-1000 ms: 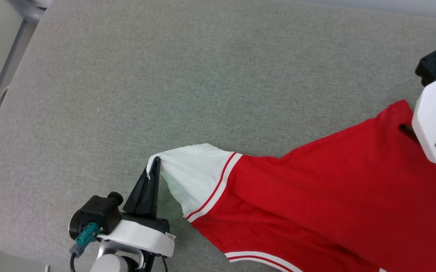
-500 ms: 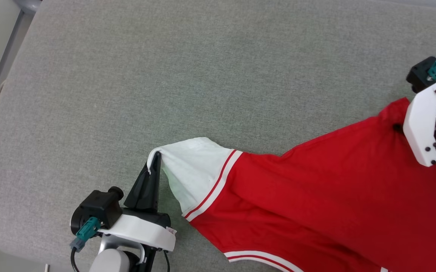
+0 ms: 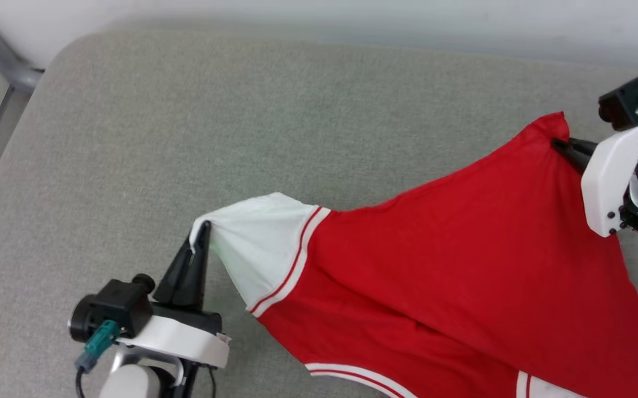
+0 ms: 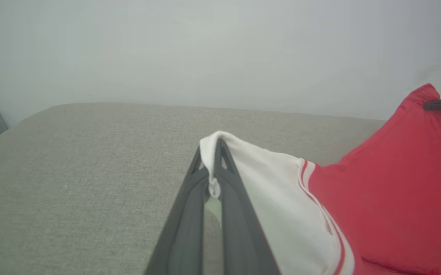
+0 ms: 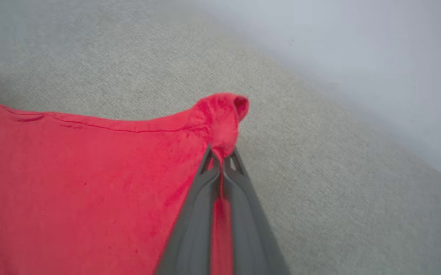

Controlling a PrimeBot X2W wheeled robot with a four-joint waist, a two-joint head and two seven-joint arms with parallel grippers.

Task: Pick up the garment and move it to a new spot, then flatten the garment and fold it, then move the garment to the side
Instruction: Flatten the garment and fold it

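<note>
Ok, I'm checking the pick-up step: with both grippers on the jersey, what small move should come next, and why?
Probably raise both arms together a little. The left gripper is shut on the white sleeve tip and the right gripper on a red corner, so the garment spans between them, yet its lower part seems to rest on the grey cushion.
</note>
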